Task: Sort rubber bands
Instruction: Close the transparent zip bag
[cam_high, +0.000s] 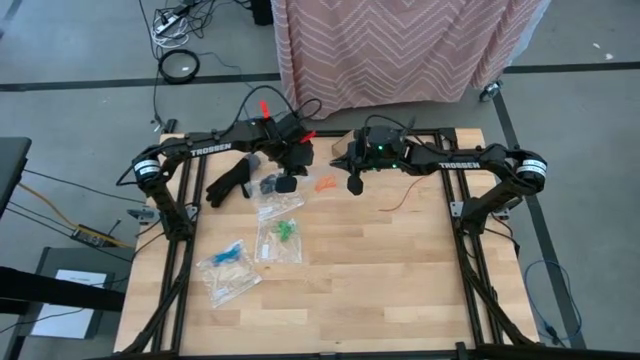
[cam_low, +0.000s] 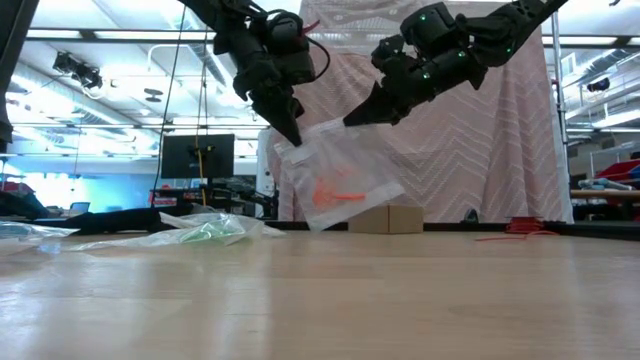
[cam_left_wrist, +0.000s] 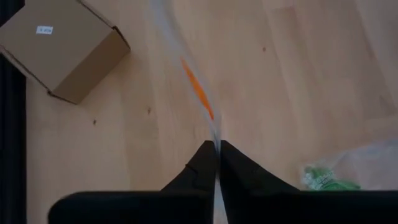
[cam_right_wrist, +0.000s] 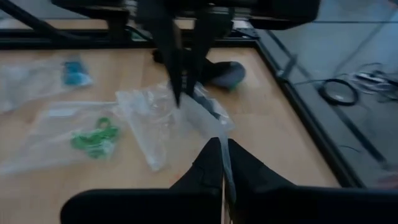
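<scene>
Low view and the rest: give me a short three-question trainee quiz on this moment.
1. True or false: the clear bag with the orange bands hangs in the air above the table.
2. Which grippers pinch that bag? A) left only B) right only C) both
3. Fill in: the bag lying flat near the table's middle holds ____ bands.

Key: 1 true. 2 C: the left gripper and the right gripper are each shut on an upper corner. 3 green.
</scene>
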